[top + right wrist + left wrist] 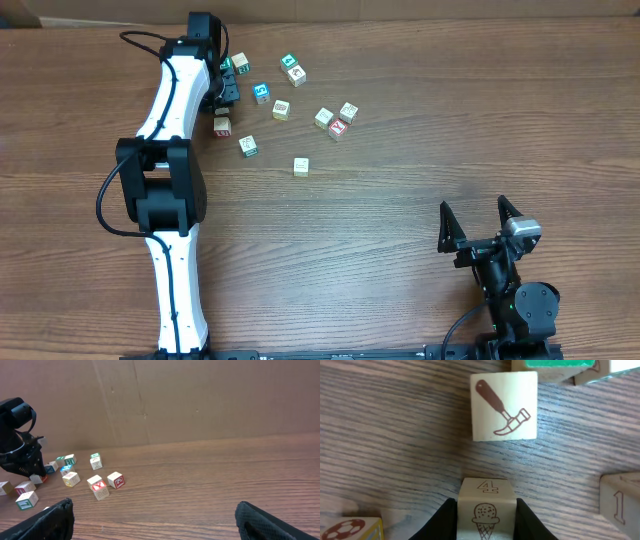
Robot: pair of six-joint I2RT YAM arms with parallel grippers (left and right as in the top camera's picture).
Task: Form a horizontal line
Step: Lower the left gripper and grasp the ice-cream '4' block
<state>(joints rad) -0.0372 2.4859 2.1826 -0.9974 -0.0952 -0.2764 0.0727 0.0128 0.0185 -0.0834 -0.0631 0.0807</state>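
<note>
My left gripper (pixel 486 519) is shut on a pale cube with an ice-cream cone picture and a "4" (pixel 485 491), low over the table. In the overhead view the left gripper (pixel 224 92) is at the far left of the cube cluster. A hammer-picture cube (pixel 504 406) lies just ahead of the held cube, apart from it. Several small cubes lie scattered, among them a blue one (pixel 261 93). No touching row of cubes shows. My right gripper (pixel 480 228) is open and empty at the near right; the right wrist view (pixel 155 520) shows the same.
Loose cubes include a red one (pixel 338 128), a red-edged one (pixel 222 126), a green-edged one (pixel 247 146) and a lone one (pixel 301 166). A "1" cube (pixel 620 505) and a soccer-ball cube (pixel 350 529) flank the left gripper. A cardboard wall (pixel 200 400) stands behind the table.
</note>
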